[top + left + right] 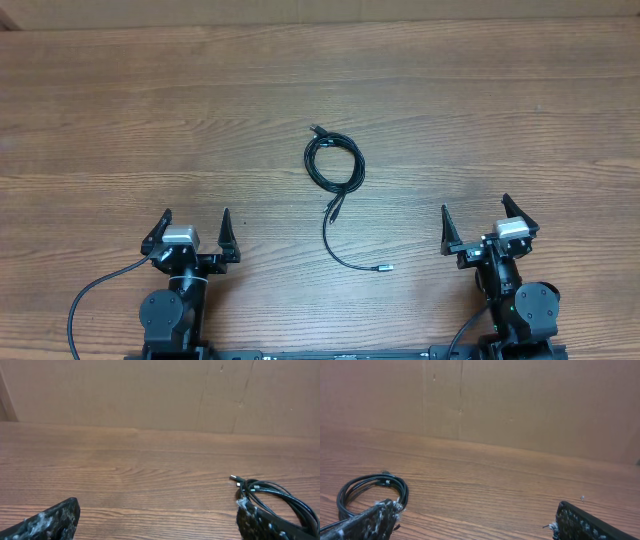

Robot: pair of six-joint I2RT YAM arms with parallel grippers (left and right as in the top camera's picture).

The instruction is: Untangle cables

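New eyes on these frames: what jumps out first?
The black cables lie in a small coil in the middle of the wooden table. One tail curls toward the near edge and ends in a silver plug. Next come the left gripper and right gripper at the near edge, one on either side of the coil, both open and holding nothing.

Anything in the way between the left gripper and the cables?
No. The overhead view shows only bare table between the open left gripper and the cables; nothing sits on that stretch.
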